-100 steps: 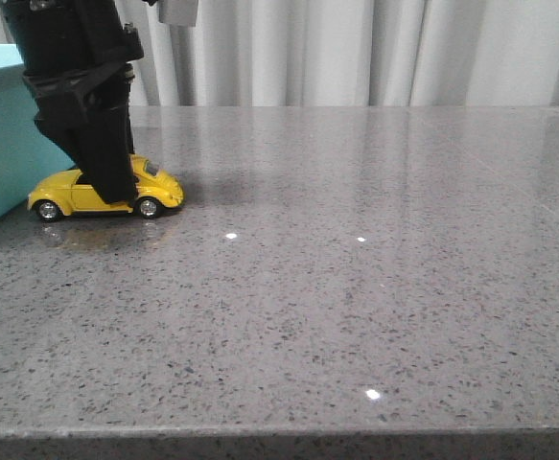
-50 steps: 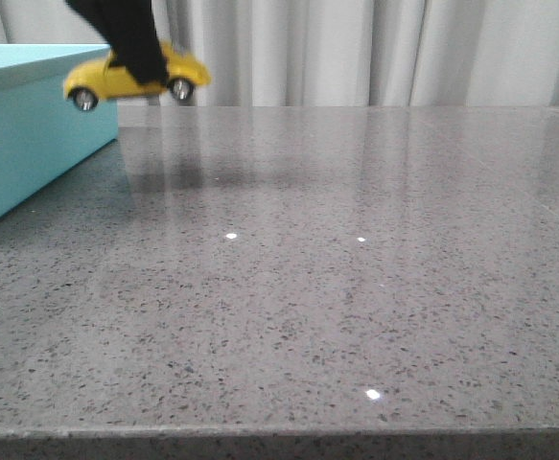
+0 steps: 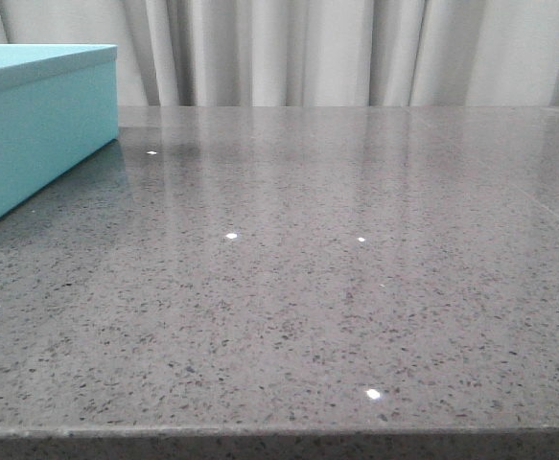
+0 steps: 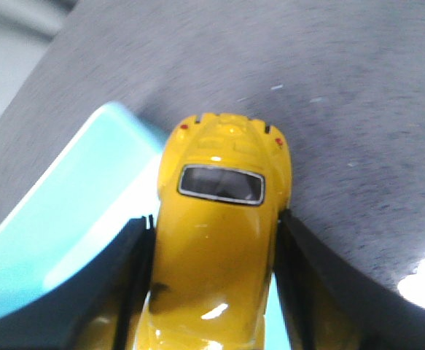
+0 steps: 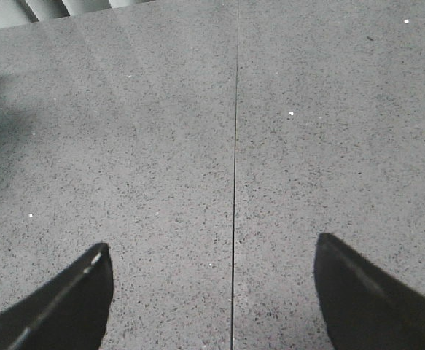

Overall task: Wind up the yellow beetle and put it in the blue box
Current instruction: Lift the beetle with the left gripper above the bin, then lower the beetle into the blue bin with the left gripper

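Observation:
In the left wrist view my left gripper (image 4: 213,248) is shut on the yellow beetle (image 4: 219,240), its black fingers (image 4: 121,284) pressed against both sides of the car. The car hangs in the air over a corner of the blue box (image 4: 66,240), with grey table beyond. The blue box also shows at the far left of the front view (image 3: 30,120); neither the beetle nor the left gripper appears there. My right gripper (image 5: 212,292) is open and empty above bare table in the right wrist view.
The grey speckled stone table (image 3: 337,278) runs to a front edge near the camera. White curtains (image 3: 356,48) hang behind it. A thin seam (image 5: 235,182) runs through the tabletop under my right gripper.
My left gripper has lifted the yellow beetle off the table beside the box, up and out of the top of the front view.

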Controlling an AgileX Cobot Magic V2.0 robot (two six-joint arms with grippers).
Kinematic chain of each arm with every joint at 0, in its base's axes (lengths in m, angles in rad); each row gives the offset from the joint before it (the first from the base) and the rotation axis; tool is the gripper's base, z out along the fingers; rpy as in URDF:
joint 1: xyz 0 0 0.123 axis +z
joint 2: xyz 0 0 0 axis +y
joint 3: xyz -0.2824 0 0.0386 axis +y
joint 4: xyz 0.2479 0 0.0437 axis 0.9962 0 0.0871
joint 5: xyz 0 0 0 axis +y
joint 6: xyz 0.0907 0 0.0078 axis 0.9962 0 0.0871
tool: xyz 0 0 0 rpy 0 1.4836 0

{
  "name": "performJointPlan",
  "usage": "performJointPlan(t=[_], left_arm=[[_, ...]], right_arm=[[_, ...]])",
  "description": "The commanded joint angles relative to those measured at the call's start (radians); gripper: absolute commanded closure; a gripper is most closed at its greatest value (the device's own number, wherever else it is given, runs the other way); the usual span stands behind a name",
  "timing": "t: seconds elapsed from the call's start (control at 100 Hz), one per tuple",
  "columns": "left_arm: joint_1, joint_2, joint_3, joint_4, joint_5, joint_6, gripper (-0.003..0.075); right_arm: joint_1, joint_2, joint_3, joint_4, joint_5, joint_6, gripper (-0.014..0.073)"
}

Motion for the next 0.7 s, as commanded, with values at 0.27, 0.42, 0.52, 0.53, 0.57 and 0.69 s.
performJointPlan(t=[0.27,0.42,0.52,0.53,0.57,0.69], left_arm=[[0.247,-0.098,-0.001,-0.088,0.01,-0.263,0.0624],[0.276,-0.098,0.092,-0.086,0.005,-0.272,0.0624],[0.277,-0.093,0.165,-0.081,-0.023,-0.272,0.0624],[0.277,-0.093,0.175,-0.081,-0.026,-0.272,0.0624],[0.277,-0.092,0.199,-0.081,-0.044,-0.272,0.0624],[0.277,-0.084,0.273,-0.081,-0.093,-0.272,0.0622]], right_arm=[[-0.002,-0.002,-0.025,-0.007,-0.094,-0.008,0.0025],[-0.002,-0.002,-0.025,-0.007,-0.093,-0.008,0.0025],[-0.002,-0.002,-0.025,-0.007,-0.093,-0.008,0.0025],[-0.002,-0.002,-0.025,-0.007,-0.093,-0.008,0.0025],[-0.002,-0.002,-0.025,-0.007,-0.093,-0.008,0.0025],[-0.002,-0.002,-0.025,-0.007,-0.093,-0.008,0.0025]])
